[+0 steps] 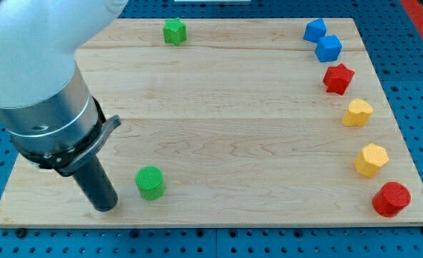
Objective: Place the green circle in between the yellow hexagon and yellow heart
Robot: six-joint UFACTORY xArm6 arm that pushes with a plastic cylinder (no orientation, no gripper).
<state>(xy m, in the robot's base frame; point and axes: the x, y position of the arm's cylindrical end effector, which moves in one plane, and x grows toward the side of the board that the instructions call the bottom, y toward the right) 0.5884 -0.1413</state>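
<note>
The green circle [150, 182] lies near the board's bottom left. My tip [105, 206] rests on the board just to the left of it, with a small gap between them. The yellow heart [357, 112] sits at the view's right, mid-height. The yellow hexagon [371, 160] lies below it, with a gap between the two.
A green star-like block [174, 31] sits at the top. Two blue blocks [315, 30] [328, 48] and a red star [338, 78] line the upper right. A red circle [391, 198] lies at the bottom right. The wooden board [219, 136] ends close to these blocks.
</note>
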